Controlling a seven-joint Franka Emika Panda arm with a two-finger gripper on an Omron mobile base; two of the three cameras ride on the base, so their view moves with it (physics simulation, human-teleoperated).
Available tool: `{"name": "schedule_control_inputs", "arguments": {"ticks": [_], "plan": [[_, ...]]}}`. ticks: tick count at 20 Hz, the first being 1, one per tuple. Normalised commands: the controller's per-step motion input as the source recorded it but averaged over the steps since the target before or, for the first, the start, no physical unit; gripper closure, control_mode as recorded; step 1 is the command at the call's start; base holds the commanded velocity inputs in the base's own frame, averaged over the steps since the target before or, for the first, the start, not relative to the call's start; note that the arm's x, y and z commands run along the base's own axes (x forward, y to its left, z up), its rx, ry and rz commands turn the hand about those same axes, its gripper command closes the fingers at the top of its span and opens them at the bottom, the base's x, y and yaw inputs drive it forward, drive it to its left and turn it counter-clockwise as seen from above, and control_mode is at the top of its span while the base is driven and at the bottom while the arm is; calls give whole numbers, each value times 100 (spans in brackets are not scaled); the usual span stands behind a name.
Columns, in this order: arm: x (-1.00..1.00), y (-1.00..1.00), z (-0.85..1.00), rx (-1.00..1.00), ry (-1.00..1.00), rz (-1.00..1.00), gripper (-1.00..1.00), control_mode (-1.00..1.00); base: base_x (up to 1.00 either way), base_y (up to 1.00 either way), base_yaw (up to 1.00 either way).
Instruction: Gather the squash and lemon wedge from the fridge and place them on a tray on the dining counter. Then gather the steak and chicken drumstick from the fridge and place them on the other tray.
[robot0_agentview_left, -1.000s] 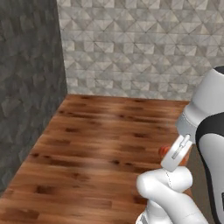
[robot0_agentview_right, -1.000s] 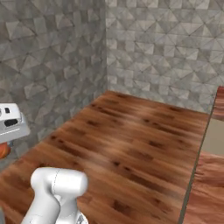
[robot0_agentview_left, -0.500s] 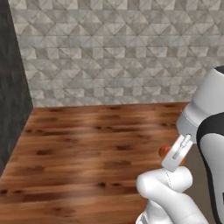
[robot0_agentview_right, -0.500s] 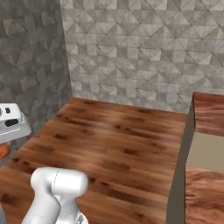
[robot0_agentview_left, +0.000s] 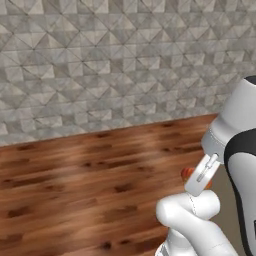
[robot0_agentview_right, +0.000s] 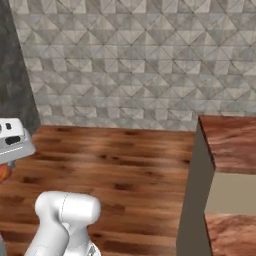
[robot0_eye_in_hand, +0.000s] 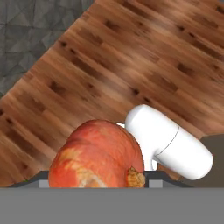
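An orange ribbed squash (robot0_eye_in_hand: 96, 157) sits at the bottom of the hand view, pressed between my fingers, whose tips it hides. My gripper (robot0_agentview_left: 197, 180) is shut on it and hangs above the wooden floor. Slivers of the squash's orange skin (robot0_agentview_left: 187, 173) peek out beside the white hand in the left base view and at the left edge (robot0_agentview_right: 4, 172) of the right base view. The dining counter (robot0_agentview_right: 230, 142), a reddish-brown top on a beige base, stands at the right of the right base view. The fridge, lemon wedge, steak, drumstick and both trays are out of view.
A grey tiled wall (robot0_agentview_left: 125, 65) runs across the back, with brown wooden floor (robot0_agentview_left: 90, 185) in front of it. A darker wall (robot0_agentview_right: 10, 75) stands at the far left. The counter's dark end panel (robot0_agentview_right: 195, 200) rises from the floor on the right.
The whole picture has slid left as the base turned: the dark wall has left the left base view and the counter has come further in at right. The squash stays gripped.
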Motion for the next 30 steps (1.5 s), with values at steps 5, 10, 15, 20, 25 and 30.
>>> {"name": "schedule_control_inputs", "arguments": {"ticks": [5,10,15,20,25,30], "plan": [[0,0,0,0,0,0,100,100,75,37,-39],[0,0,0,0,0,0,100,100,69,38,-40],[0,0,0,0,0,0,100,100,60,40,-39],[0,0,0,0,0,0,100,100,46,45,-40],[0,0,0,0,0,0,100,100,47,40,-38],[0,0,0,0,0,0,100,100,44,57,-40]]}}
